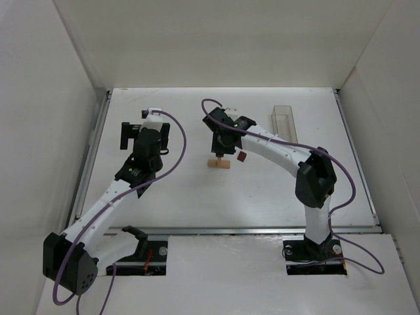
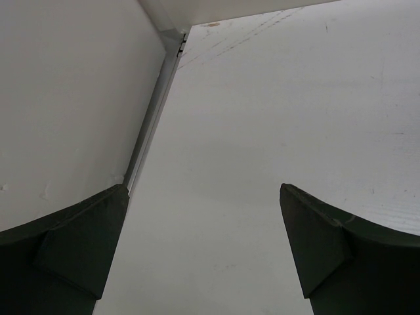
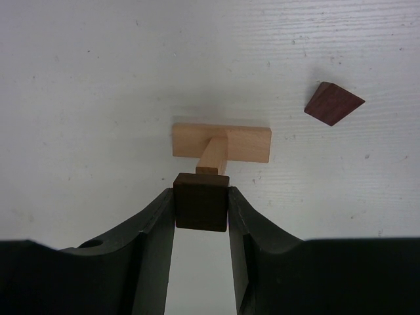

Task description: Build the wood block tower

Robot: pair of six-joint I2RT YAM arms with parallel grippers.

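Note:
A tan flat bar (image 3: pixel 223 142) lies on the white table with a short tan post (image 3: pixel 213 156) standing on it. My right gripper (image 3: pixel 201 200) is shut on a dark reddish-brown cube (image 3: pixel 201 203), held at the top of the post. A second dark cube (image 3: pixel 333 104) lies on the table to the right. In the top view the bar (image 1: pixel 218 164) sits below my right gripper (image 1: pixel 221 152), and the loose cube (image 1: pixel 242 157) lies just right of it. My left gripper (image 1: pixel 146 134) is open and empty over bare table, far left of the blocks.
A clear plastic rectangular box (image 1: pixel 283 121) stands at the back right of the table. A white wall and metal rail (image 2: pixel 152 118) run along the table's left edge, close to my left gripper (image 2: pixel 203 256).

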